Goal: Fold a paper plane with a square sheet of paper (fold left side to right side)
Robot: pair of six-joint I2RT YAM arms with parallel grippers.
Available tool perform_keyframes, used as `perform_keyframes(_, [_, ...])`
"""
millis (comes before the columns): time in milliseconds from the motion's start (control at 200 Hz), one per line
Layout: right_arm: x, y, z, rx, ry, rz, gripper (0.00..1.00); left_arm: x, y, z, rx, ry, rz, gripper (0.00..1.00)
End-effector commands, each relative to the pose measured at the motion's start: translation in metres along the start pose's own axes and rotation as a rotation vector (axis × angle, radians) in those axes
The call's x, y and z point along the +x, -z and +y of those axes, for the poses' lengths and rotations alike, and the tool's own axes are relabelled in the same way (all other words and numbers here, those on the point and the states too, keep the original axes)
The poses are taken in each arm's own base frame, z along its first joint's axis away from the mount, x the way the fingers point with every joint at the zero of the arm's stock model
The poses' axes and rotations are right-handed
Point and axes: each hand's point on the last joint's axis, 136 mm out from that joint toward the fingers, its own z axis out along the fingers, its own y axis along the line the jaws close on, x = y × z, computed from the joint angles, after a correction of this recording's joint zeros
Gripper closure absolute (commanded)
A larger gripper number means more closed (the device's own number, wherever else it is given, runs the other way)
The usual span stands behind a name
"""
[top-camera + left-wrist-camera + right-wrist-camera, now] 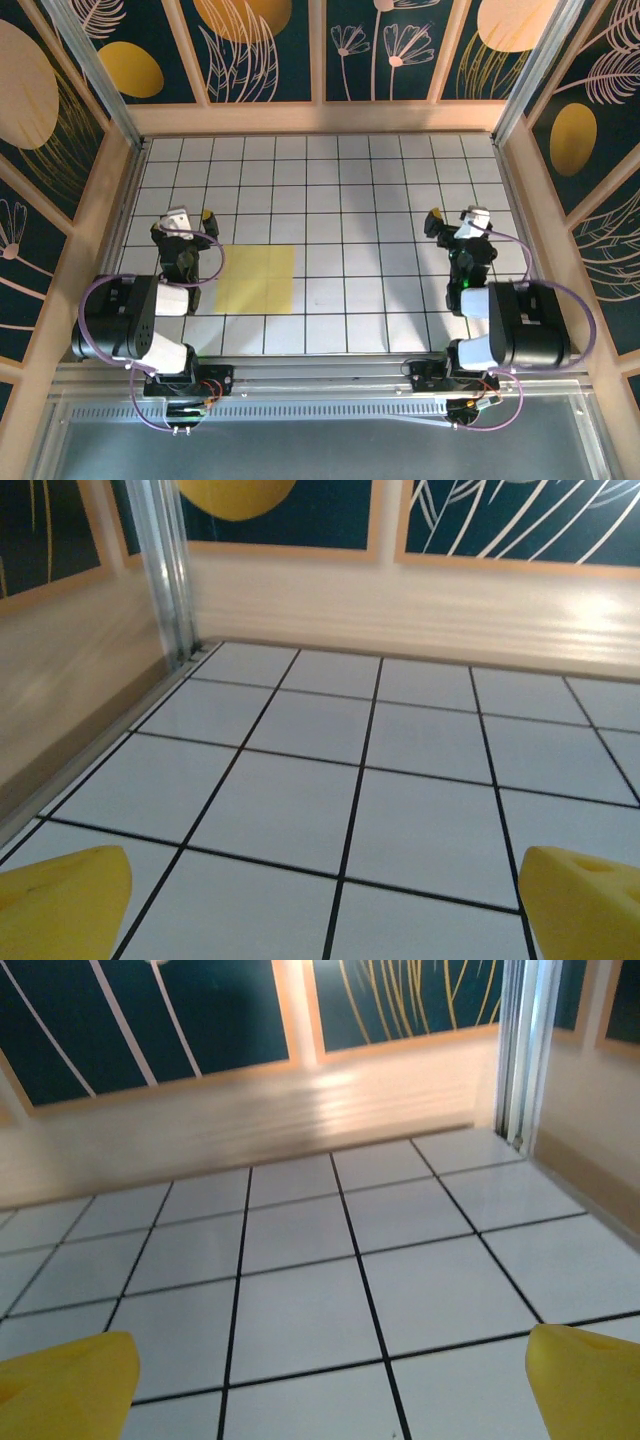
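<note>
Lying flat on the tiled table (400,180), the square sheet of paper (256,280) sits just right of the left gripper (187,218) and nearer the arm bases than its wide-spread jaws; the right gripper (455,217), equally wide, is well apart. It looks thin, light, floppy and slippery: best pinched at its left edge

The table (340,180) is faced in smooth white tiles, glossy enough to carry pale reflections, with thin black grid lines between them; the square sheet of paper (256,280) is thin pale yellow paper, matt and smooth; the left fingers (60,905) and right fingers (585,1385) are yellow, matt and faintly pitted; the wall boards (320,118) look like light wood with a soft sheen; the corner post (165,570) is brushed metal; the arm housings (530,335) are smooth black and white plastic.
</note>
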Motion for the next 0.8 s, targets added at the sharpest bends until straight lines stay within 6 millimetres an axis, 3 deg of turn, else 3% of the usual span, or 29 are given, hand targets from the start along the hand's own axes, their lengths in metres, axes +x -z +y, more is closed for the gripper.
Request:
perform_keyframes(0, [-0.021,0.003,0.0,0.018,-0.061,-0.005,0.01,-0.034,-0.001,0.001,-0.016,0.026,-0.032,0.01])
perform_keyframes(205, [-0.036,0.015,0.013,-0.033,-0.284,0.062,0.01,-0.081,0.011,-0.004,0.0,0.19,0.041,0.01])
perform_keyframes(350, [-0.031,0.023,0.032,-0.113,-0.446,0.162,0.01,-0.087,0.022,-0.032,0.133,0.33,0.184,0.01])
perform_keyframes(615, [0.001,0.037,0.082,-0.322,-0.664,0.456,0.01,-0.043,0.063,-0.083,0.372,0.519,0.565,0.09])
perform_keyframes(796, [0.026,0.043,0.113,-0.384,-0.671,0.631,0.01,-0.001,0.088,-0.104,0.439,0.551,0.77,0.11])
